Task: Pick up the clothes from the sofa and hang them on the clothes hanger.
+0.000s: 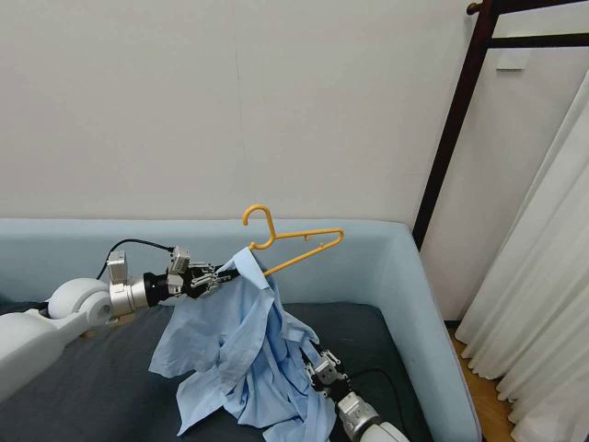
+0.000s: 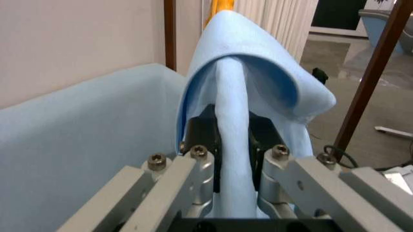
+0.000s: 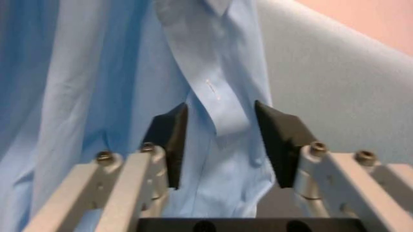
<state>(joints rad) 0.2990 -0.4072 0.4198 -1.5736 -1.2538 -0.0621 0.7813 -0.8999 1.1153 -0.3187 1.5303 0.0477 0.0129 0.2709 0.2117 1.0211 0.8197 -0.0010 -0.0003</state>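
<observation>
A light blue shirt (image 1: 244, 354) hangs on an orange hanger (image 1: 299, 242) lifted above the sofa (image 1: 405, 276). My left gripper (image 1: 221, 273) is shut on the shirt's shoulder at the hanger's end; in the left wrist view the blue cloth (image 2: 235, 121) is pinched between its dark pads (image 2: 264, 140). My right gripper (image 1: 317, 361) sits low beside the shirt's hem. In the right wrist view it stands open, with a shirt edge (image 3: 216, 101) hanging between its black pads (image 3: 276, 140) without being clamped.
A dark wooden clothes rack (image 1: 460, 110) stands to the right of the sofa, its top bar (image 1: 538, 40) high up. White curtains (image 1: 552, 304) hang at the far right. The sofa has a dark seat cushion (image 1: 92, 387) and pale blue back.
</observation>
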